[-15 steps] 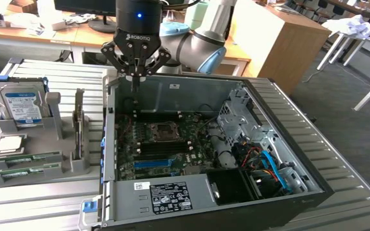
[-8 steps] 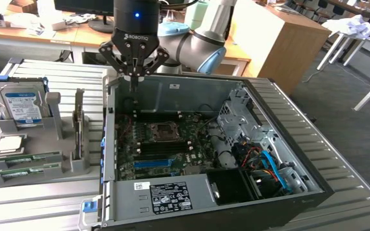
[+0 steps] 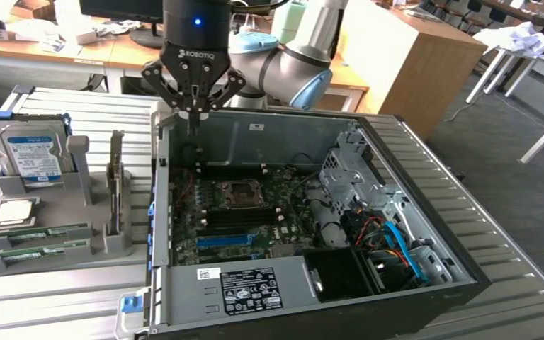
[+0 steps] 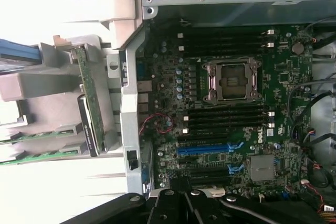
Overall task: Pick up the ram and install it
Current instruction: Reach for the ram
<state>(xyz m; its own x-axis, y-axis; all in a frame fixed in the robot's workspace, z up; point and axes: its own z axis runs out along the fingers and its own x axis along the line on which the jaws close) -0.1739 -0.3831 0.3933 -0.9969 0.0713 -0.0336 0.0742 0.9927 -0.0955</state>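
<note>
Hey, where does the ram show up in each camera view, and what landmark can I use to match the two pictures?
Exterior view: the ram lies in the grey holder at the exterior view's left, outside the open computer case.
Wrist view: the ram lies in the same grey holder, outside the computer case, away from the motherboard.
Shared landmark: the processor socket on the motherboard.
</note>
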